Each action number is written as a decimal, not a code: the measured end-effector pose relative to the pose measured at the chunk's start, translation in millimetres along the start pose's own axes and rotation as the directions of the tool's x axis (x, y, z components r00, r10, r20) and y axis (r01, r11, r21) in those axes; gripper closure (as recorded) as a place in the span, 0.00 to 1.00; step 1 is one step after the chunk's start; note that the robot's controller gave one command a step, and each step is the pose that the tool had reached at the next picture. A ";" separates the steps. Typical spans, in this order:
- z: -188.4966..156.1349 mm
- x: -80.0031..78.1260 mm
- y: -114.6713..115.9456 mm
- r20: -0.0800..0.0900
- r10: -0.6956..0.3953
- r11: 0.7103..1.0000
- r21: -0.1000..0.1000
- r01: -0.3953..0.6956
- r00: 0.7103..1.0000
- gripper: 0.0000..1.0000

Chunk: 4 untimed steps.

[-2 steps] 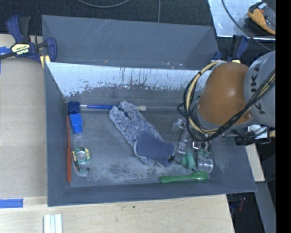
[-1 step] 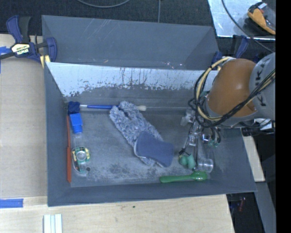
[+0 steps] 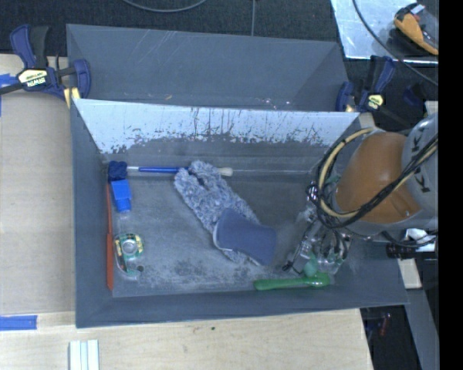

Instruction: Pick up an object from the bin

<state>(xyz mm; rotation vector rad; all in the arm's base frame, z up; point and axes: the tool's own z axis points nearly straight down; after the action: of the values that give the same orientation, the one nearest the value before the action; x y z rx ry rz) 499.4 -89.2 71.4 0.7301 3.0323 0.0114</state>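
The tool [image 3: 318,257] hangs low in the front right corner of the bin [image 3: 216,126], over the thick end of a green stick [image 3: 282,284] lying along the front wall; whether it is open or closed I cannot tell. To take the stick cleanly, it should probably straddle it crosswise, clear of the wall, and close only once fully down.

The fuzzy cloth mitt [image 3: 208,195] is mottled blue-grey. The slim plastic stick [image 3: 292,284] is green, the small plastic block [image 3: 121,195] blue.
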 end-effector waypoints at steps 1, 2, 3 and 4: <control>0.4 -18.8 -50.4 -0.006 0.058 0.998 0.006 -0.058 0.998 1.00; 0.3 -18.8 -50.4 -0.006 0.057 0.998 0.006 -0.057 0.998 1.00; -28.6 -16.5 -51.4 -0.015 0.057 0.998 0.009 -0.057 0.998 1.00; -65.6 -20.6 -50.7 -0.003 0.056 0.998 0.006 -0.056 0.998 1.00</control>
<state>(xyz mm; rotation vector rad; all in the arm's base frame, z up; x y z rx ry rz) 493.1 -143.8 136.8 0.8167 3.0152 0.0043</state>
